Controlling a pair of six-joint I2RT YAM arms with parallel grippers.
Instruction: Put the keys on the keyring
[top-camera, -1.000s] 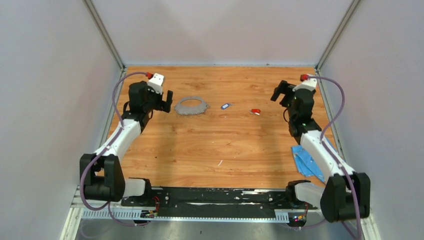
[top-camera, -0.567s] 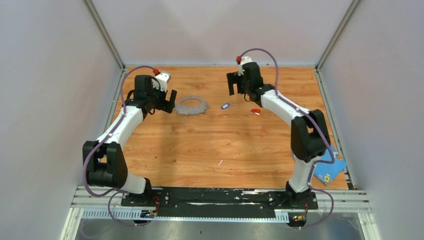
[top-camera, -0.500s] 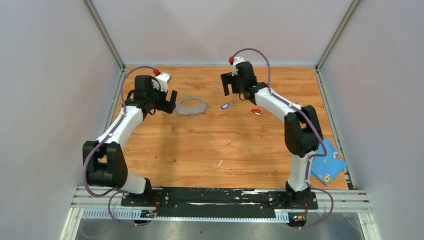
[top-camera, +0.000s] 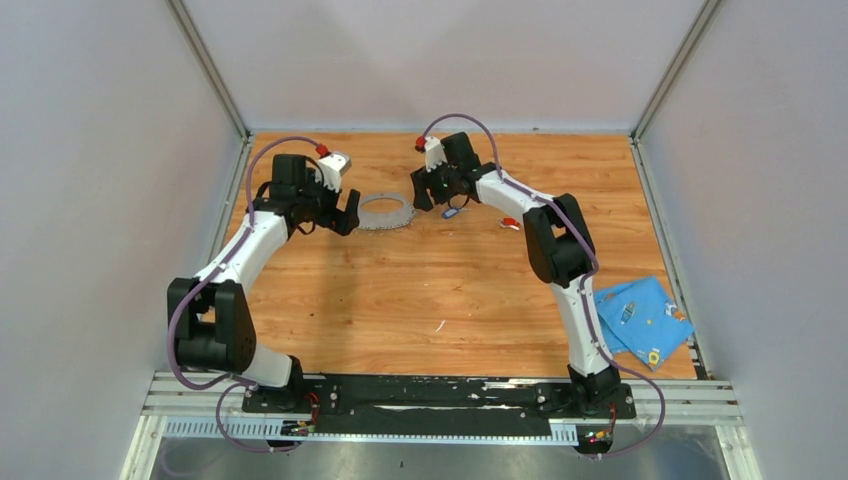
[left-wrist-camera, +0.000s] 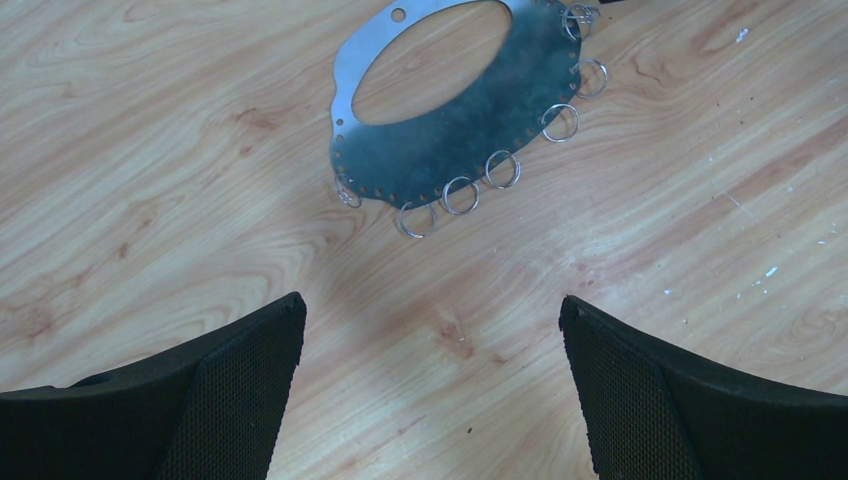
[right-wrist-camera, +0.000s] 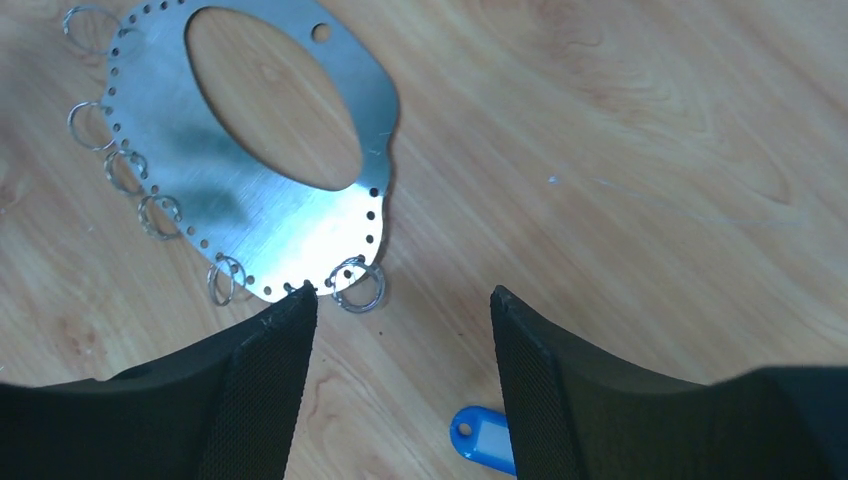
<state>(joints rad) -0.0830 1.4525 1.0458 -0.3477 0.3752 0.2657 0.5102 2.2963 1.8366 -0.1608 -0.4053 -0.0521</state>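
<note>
The keyring, a flat grey metal ring with several small split rings along its edge, lies at the back centre of the wooden table. In the left wrist view the keyring lies beyond my open left gripper. My left gripper hovers at the ring's left edge. My right gripper is open over the gap between ring and blue key. In the right wrist view the blue key lies by the right finger, with the keyring ahead of the gripper. The red key lies further right.
A blue cloth lies at the table's right edge near the right arm's base. A thin white sliver rests on the wood in the near middle. Grey walls enclose the table on three sides.
My right arm has swung from the far right across to the blue key and the ring's right edge, and its jaws have narrowed somewhat. The left gripper has crept closer to the ring.
</note>
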